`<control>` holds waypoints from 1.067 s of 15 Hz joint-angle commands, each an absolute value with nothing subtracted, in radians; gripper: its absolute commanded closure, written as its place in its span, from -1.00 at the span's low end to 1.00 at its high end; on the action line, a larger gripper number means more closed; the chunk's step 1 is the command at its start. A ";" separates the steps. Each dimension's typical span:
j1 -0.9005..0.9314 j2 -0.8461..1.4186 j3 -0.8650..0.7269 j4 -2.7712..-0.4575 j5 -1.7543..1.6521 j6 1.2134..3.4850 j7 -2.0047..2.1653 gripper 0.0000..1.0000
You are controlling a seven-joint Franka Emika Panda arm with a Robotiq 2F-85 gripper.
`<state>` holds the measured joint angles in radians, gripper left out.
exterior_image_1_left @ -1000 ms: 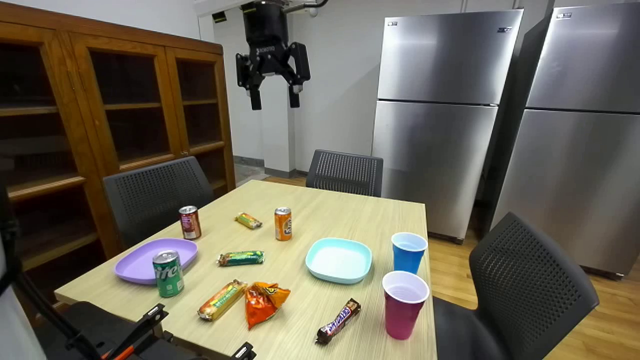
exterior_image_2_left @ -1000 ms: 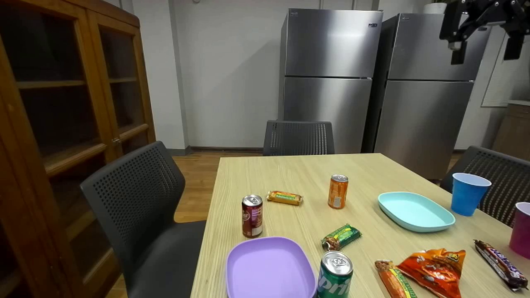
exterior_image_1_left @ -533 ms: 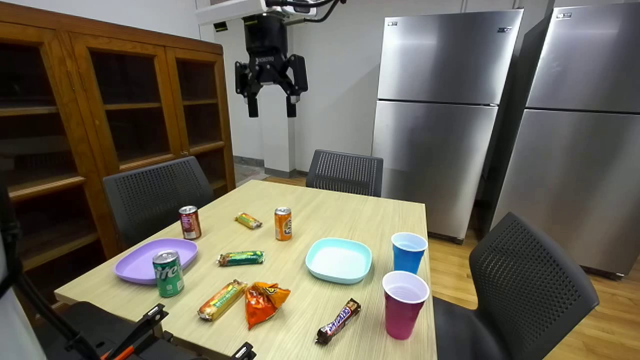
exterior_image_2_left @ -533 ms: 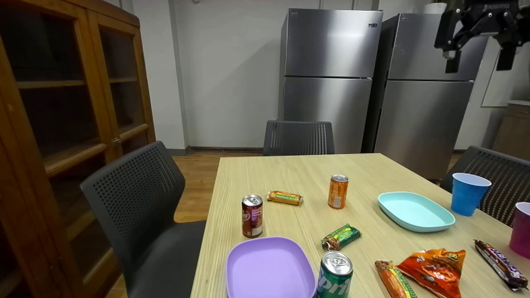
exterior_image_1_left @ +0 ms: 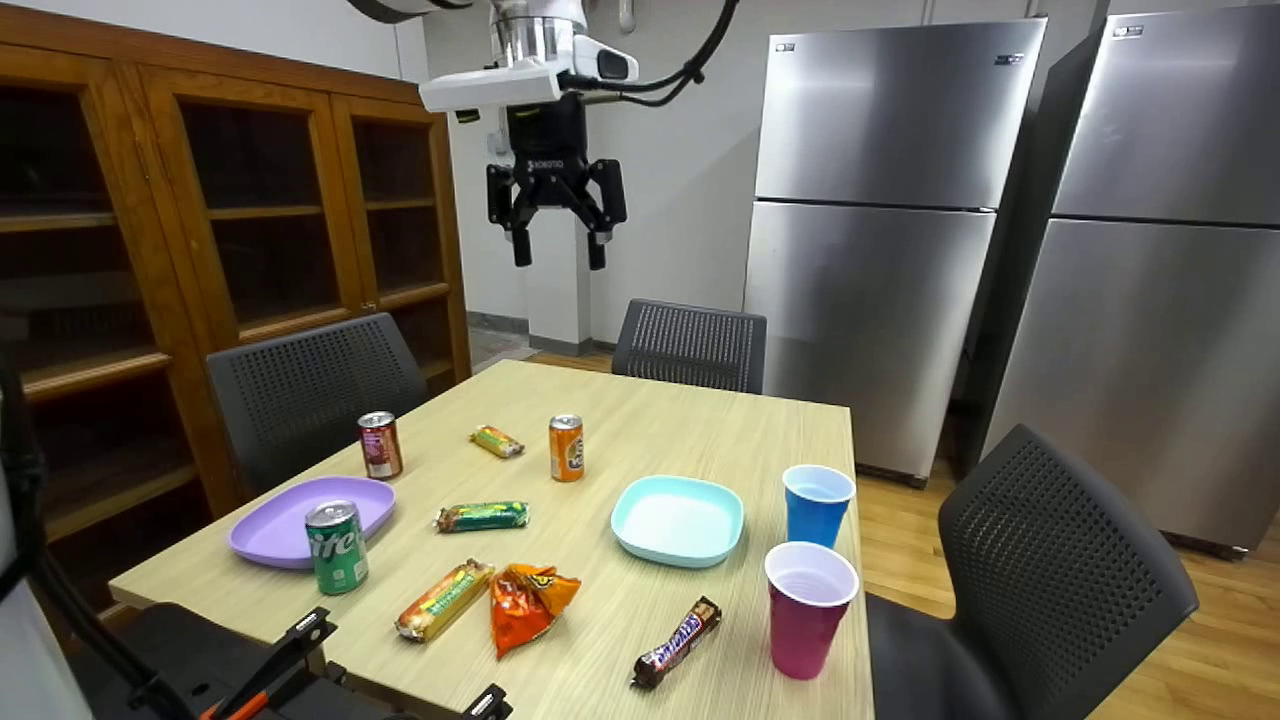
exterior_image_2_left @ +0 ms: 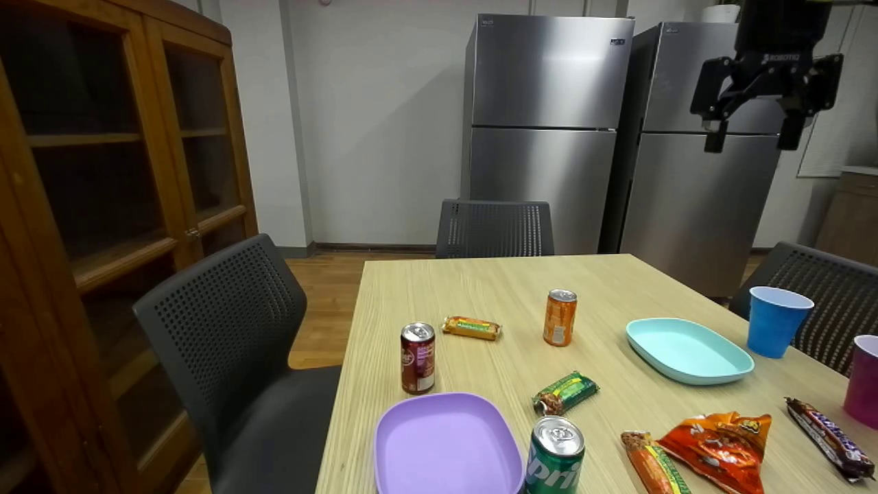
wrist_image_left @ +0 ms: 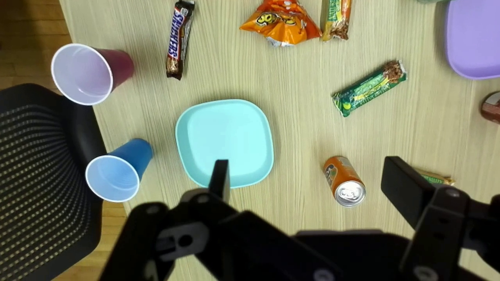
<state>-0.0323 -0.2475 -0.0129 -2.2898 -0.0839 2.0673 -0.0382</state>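
1. Wrist view: the black gripper [wrist_image_left: 306,171] has its jaws spread wide apart.
2. The orange can [wrist_image_left: 343,181] stands on the table [wrist_image_left: 297,78], well below, and shows through the gap.
3. The light blue plate [wrist_image_left: 226,136] sits between the orange can and the blue cup [wrist_image_left: 122,169].
4. In an exterior view, the green can [exterior_image_2_left: 555,456] stands just beside the purple plate [exterior_image_2_left: 446,446].

Wooden cabinet [exterior_image_1_left: 335,180], shelved and glazed | two steel-coloured refrigerators [exterior_image_1_left: 880,250], side by side | dark chairs [exterior_image_1_left: 315,390], backs perforated, set about the table [exterior_image_1_left: 690,435] | plank floor [exterior_image_2_left: 322,302], light brown | pale wall [exterior_image_2_left: 377,130] behind the refrigerators
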 commanded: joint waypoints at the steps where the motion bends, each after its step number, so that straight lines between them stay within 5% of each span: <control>1: -0.032 -0.221 -0.027 -2.310 -0.089 2.149 -0.074 -1.00; 16: -0.060 -0.137 -0.088 -2.359 -0.095 2.216 -0.066 -1.00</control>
<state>-0.0459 -0.1331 -0.0906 -2.3323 -0.0847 2.1983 -0.0594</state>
